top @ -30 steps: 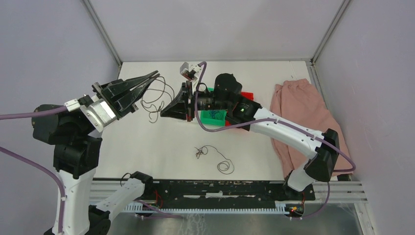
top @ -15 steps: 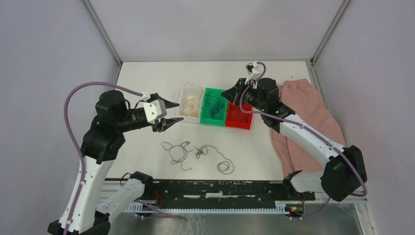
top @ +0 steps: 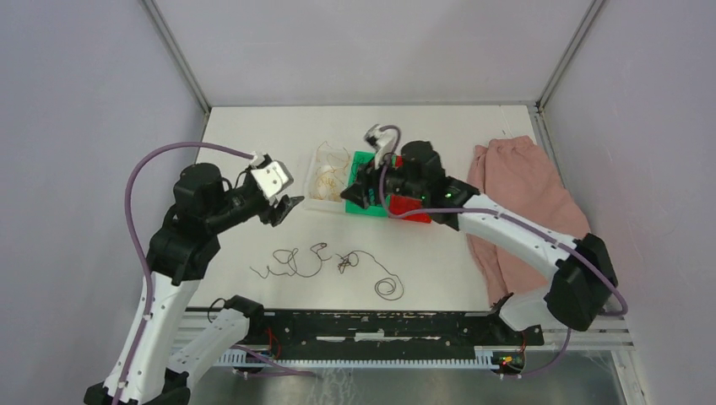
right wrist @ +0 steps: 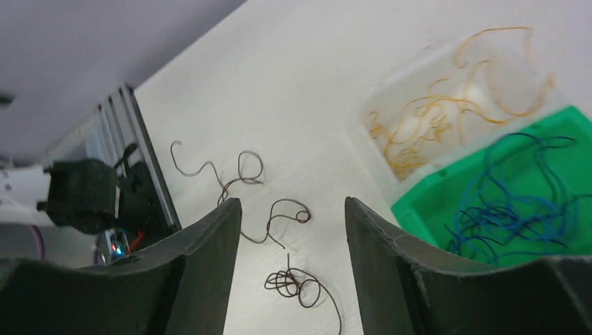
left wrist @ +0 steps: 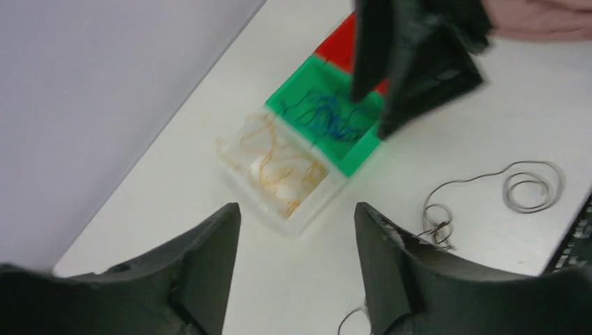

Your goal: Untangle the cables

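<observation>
Three small bins stand in a row, touching side to side, toward the back of the white table [top: 279, 135]: a clear bin [top: 325, 205] on the left, a green bin [right wrist: 426, 209] in the middle and a red bin [top: 412, 213] on the right. A crumpled pink cloth [top: 523, 194] lies along the table's right edge, well apart from the bins. A black rail [top: 380, 325] runs along the near edge. Plain grey walls [top: 363, 51] close in the back and both sides, with metal posts [top: 177, 55] at the back corners.
</observation>
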Robot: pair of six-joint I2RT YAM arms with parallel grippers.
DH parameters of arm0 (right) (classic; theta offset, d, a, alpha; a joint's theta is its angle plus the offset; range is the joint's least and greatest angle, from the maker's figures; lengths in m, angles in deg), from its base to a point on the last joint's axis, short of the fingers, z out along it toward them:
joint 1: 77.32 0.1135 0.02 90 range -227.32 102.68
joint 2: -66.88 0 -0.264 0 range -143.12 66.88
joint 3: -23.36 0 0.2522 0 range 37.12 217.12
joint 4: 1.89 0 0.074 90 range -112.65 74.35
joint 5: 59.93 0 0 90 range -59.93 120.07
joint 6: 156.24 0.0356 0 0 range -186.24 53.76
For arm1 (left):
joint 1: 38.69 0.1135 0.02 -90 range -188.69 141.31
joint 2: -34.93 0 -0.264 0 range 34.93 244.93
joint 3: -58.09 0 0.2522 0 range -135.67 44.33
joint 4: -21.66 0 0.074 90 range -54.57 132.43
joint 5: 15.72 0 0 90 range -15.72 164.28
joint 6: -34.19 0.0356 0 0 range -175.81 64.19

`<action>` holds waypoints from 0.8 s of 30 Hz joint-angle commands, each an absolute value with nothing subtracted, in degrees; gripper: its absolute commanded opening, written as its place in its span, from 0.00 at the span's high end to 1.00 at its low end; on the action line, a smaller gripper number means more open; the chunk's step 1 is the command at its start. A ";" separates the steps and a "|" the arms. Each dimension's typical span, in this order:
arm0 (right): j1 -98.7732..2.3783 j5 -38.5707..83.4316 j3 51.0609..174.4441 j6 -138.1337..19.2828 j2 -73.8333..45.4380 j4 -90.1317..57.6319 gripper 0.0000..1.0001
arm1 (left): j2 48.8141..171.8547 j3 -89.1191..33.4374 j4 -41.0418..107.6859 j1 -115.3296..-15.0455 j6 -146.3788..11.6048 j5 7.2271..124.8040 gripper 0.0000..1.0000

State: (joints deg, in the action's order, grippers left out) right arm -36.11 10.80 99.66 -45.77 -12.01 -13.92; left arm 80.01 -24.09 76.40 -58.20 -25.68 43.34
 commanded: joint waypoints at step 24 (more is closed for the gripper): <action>-10.82 22.25 146.28 -51.31 -61.74 -51.82 0.24 | 98.82 -32.90 73.68 -28.82 -38.84 56.21 0.01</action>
